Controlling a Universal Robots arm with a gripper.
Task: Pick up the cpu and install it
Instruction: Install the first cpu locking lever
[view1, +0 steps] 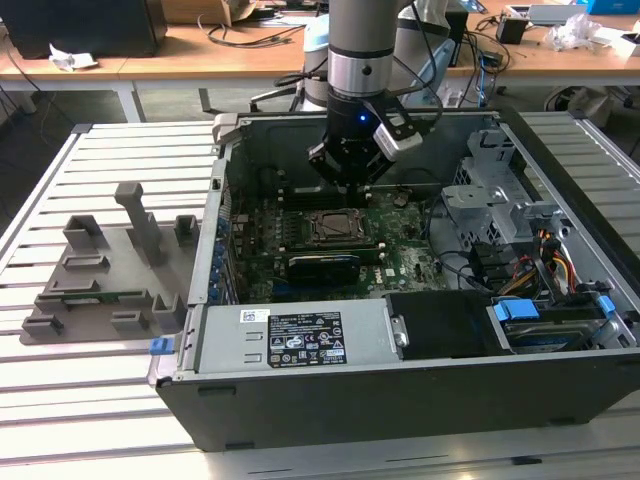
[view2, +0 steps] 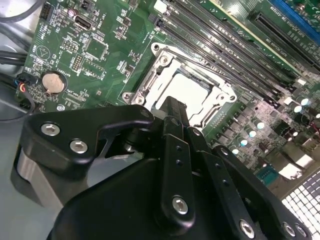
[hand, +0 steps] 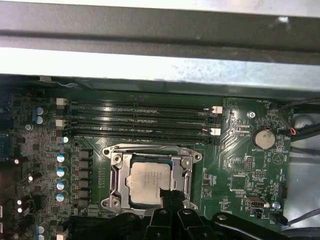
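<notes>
Tool (view1: 348, 182) hovering inside open computer case (view1: 560, 385), just above socket (hand: 151, 177); fingers (hand: 170, 196) look closed, gripping nothing. Cpu (hand: 148, 181) seated flat in socket frame on green motherboard (hand: 240, 165). Grey fixture (view1: 110, 270) on tabletop (view1: 60, 400) beside case.

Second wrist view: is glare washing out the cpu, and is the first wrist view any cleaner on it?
In the second wrist view, bright glare whitens the cpu top, and the gripper body hides its near edge. In the first wrist view, the cpu reads evenly lit in the socket, though the case wall above is blown out.
</notes>
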